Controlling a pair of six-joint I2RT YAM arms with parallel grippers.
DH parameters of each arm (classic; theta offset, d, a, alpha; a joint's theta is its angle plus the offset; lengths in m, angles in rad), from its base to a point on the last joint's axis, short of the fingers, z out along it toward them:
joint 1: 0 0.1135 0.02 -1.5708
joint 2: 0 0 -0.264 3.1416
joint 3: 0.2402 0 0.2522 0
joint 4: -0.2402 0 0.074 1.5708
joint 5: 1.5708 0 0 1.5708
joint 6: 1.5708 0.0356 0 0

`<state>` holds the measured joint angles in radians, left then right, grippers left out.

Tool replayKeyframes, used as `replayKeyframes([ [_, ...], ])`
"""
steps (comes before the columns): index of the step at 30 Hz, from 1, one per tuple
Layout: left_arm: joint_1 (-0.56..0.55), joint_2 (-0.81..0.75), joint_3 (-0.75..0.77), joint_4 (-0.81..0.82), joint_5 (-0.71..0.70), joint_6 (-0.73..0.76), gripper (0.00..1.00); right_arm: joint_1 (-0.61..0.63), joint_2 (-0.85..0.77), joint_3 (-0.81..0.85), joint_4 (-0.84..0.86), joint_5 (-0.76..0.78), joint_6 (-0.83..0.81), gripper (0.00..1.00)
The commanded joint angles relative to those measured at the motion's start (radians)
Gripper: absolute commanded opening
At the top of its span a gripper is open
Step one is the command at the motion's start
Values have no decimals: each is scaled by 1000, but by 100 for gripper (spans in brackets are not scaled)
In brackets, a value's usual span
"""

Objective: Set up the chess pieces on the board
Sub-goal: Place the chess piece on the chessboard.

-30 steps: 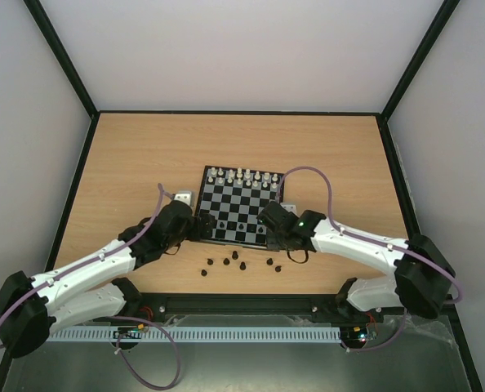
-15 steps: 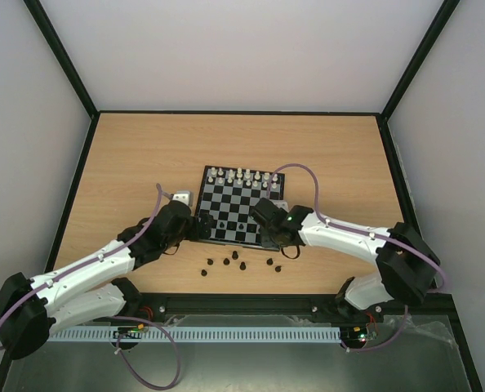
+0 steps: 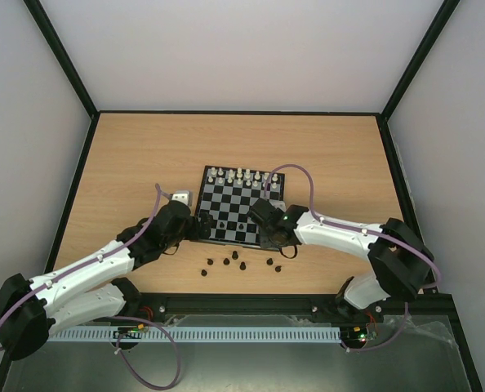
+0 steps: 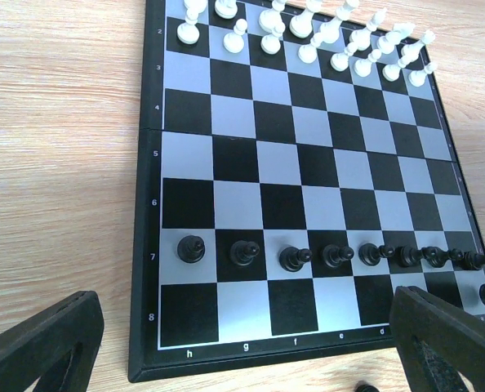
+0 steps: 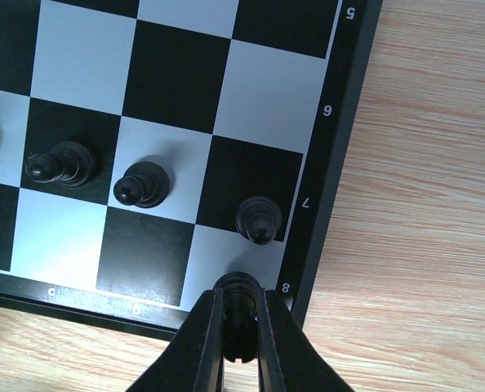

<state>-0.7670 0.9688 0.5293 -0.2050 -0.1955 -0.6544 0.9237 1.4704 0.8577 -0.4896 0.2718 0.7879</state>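
Observation:
The board (image 3: pixel 242 202) lies mid-table, with white pieces (image 3: pixel 241 175) along its far rows. A row of black pawns (image 4: pixel 191 248) stands on rank 7 and also shows in the right wrist view (image 5: pixel 257 219). Several loose black chess pieces (image 3: pixel 235 256) lie on the table in front of the board. My right gripper (image 5: pixel 241 304) is shut on a black piece (image 5: pixel 241 287), just over the near right corner square by the 8 mark; it also shows in the top view (image 3: pixel 269 240). My left gripper (image 3: pixel 203 229) is open and empty at the board's near left corner (image 4: pixel 242 359).
A small pale block on my left wrist sits just left of the board. A dark rail (image 3: pixel 242 113) frames the wooden table, with pale walls behind. One loose black piece (image 4: pixel 365 389) lies below the board's near edge between my left fingers.
My right gripper has moved left and onto the board's near right corner with the black piece in it. The left arm has not moved.

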Motion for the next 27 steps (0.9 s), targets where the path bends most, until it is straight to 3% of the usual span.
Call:
replayKeyframes([
  [1, 9, -10, -15, -13, -16, -1, 99, 7, 27, 26, -11, 17, -11, 8],
  [18, 18, -13, -14, -19, -12, 0, 99, 7, 7, 26, -13, 4, -13, 24],
  [27, 17, 0, 21, -78, -6, -4, 99, 7, -145, -20, 21, -50, -32, 52],
])
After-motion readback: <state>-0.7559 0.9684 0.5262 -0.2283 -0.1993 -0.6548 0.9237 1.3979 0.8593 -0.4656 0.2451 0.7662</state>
